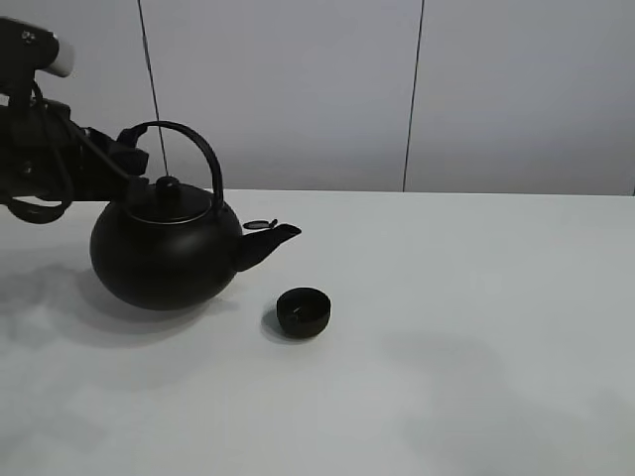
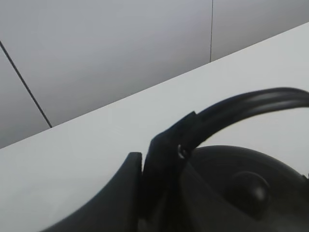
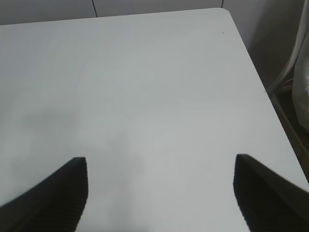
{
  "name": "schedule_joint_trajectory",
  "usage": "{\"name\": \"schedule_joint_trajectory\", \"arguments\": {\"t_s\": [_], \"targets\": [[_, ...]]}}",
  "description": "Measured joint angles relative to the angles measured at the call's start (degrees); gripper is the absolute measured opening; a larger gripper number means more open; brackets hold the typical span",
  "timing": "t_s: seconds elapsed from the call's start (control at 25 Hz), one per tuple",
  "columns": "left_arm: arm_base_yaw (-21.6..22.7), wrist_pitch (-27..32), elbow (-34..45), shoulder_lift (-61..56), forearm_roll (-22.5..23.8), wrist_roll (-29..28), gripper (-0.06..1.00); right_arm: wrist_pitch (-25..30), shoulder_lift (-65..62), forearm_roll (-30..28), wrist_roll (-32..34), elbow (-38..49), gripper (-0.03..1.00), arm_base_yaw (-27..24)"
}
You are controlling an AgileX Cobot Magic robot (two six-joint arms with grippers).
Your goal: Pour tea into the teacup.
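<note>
**A:** Where were the right fingers (image 3: 53, 193)?

**B:** Spread wide, holding nothing, over bare desk (image 1: 476, 327) near its right edge.

**A:** And the teacup (image 1: 303, 311)?

**B:** It stood upright, left of the desk's middle and well in from the back edge. It was near the spout (image 1: 268, 243) but apart from it. I judged it light and probably brittle, so a nudge might skid or tip it. Its mouth was small, so only a thin stream would suit.

**A:** The kettle (image 1: 164, 263)?

**B:** It was behind the cup, toward the left edge, with its lid on, and it hung just above the desk. It looked rigid and heavy, and would be heavier if full. The round matte body offered no hold, only the arched handle (image 1: 193, 149).

**A:** So where should it be taken?

**B:** Low on the handle, on the side away from the spout. The left fingers (image 2: 128, 188) were already there, farthest back. The wrist view was close and dark, but it showed them clamped on the handle. A hold there would lever the tilt, though if the handle pivots, the body might swing.
</note>
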Motion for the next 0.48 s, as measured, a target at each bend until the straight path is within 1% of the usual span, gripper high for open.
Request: {"name": "schedule_joint_trajectory", "arguments": {"t_s": [0.36,0.48], "targets": [[-0.31,1.30,-0.81,0.00,0.27,0.11,0.13,0.00,0.00,0.00,0.00,0.00,0.57,0.00],[-0.31,1.31,-0.81,0.00,0.27,1.47,0.12,0.00,0.00,0.00,0.00,0.00,0.57,0.00]]}}
